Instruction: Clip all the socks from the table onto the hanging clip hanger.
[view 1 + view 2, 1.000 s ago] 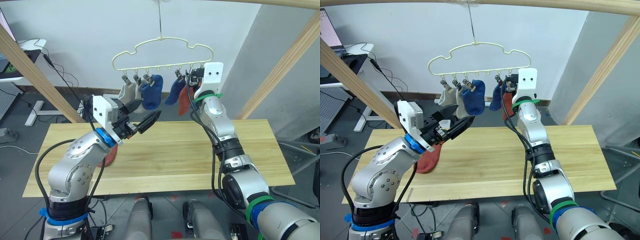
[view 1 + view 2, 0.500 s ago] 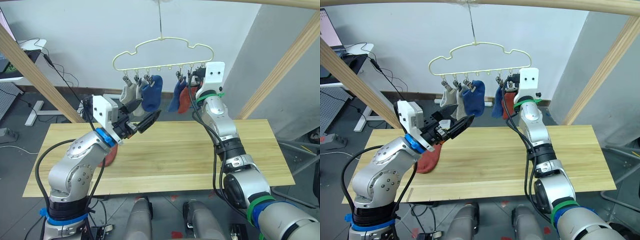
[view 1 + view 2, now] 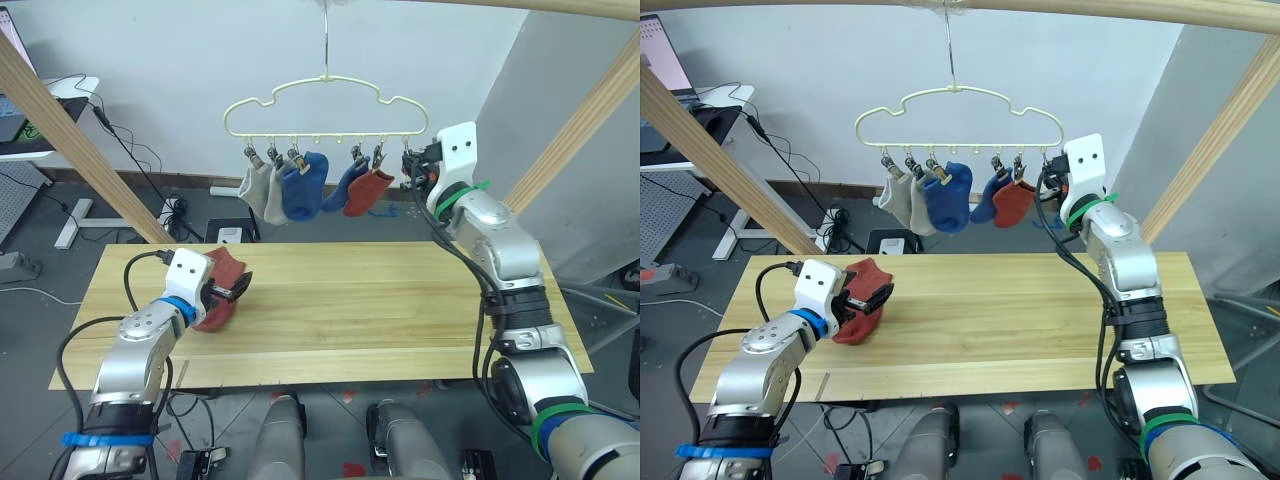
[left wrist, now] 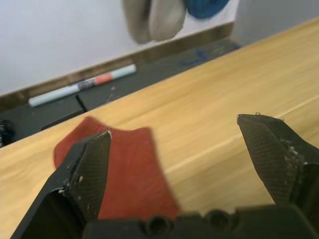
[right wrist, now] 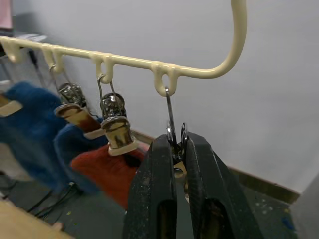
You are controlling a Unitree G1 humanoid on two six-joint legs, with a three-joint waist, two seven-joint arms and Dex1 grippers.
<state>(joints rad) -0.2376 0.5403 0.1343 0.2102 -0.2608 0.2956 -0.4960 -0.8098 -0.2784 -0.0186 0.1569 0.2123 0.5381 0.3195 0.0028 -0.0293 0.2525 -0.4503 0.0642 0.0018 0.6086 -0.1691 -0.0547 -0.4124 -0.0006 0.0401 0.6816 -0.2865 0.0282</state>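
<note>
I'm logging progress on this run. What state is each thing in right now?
Clip hanger: hanging from its hook.
Two grey socks, two blue socks, one rust-red sock: clipped on.
Last rust-red sock: lying on the table.
Left hand: open over that sock.
Right hand: shut on the end clip.

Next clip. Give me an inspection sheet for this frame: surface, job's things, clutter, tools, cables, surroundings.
Surface: table, light planks.
Job's things: one rust-red sock lies on the table; five socks hang from the clip hanger.
Clutter: nothing seen.
Tools: left tool open over the rust-red sock; right tool shut on the end clip.
Cables: black cables on the floor behind.
Surroundings: wooden pole frame, white wall.
</note>
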